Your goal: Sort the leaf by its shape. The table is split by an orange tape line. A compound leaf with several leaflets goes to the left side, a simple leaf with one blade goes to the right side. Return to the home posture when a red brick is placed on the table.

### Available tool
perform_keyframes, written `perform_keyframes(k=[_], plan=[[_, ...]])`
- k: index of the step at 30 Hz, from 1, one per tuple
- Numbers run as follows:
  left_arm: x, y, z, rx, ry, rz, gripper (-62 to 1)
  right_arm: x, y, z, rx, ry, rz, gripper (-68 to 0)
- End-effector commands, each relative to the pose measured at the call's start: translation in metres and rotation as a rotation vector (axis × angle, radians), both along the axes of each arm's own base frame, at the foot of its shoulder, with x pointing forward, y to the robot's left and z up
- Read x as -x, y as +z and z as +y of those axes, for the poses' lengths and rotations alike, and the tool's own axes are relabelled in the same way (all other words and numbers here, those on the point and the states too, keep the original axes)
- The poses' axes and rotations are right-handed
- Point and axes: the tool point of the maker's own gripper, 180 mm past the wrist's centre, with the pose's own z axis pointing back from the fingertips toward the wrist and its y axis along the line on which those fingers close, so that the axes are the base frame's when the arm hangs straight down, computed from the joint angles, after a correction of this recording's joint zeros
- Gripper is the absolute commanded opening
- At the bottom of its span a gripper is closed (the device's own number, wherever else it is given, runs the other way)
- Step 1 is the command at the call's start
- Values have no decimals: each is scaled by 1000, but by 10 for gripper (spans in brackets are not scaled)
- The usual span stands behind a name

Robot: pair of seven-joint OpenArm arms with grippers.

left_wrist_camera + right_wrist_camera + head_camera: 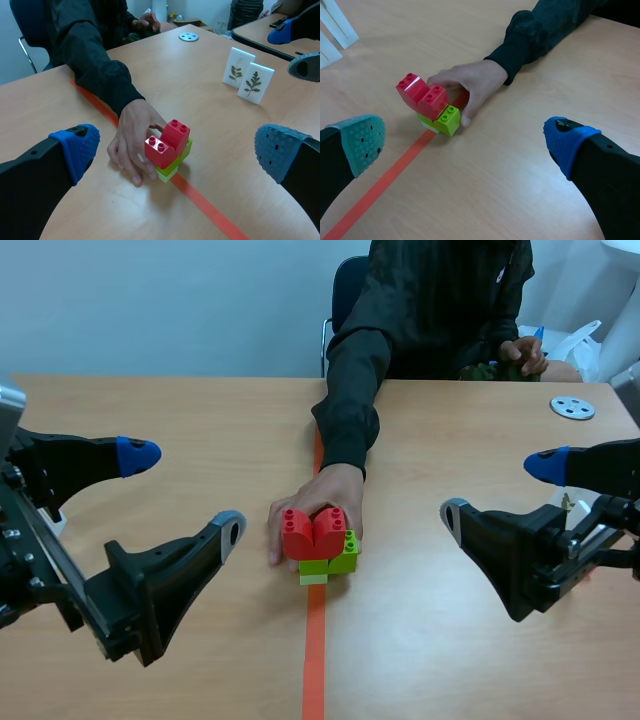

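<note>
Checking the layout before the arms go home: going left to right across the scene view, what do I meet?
left gripper → red-and-green brick stack on the orange tape line → right gripper. The person's hand overlaps the stack, so it is left out.

A grey round disc with holes [572,407] lies flat on the light wooden tabletop [200,430], far right corner. Beyond it, a white plastic bag [578,342], and a person in a black long-sleeved top [430,300] sits on a dark blue chair [345,285].
</note>
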Motion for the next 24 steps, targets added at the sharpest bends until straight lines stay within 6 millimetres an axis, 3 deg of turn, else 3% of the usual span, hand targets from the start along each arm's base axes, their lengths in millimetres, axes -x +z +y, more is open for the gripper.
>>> perform_keyframes(k=[1, 24], plan=[[0, 8, 0, 32, 3, -22, 14, -5, 7, -6, -2, -12, -25, 4], [1, 5, 0, 22, -5, -9, 14, -5, 7, -6, -2, -12, -25, 4]])
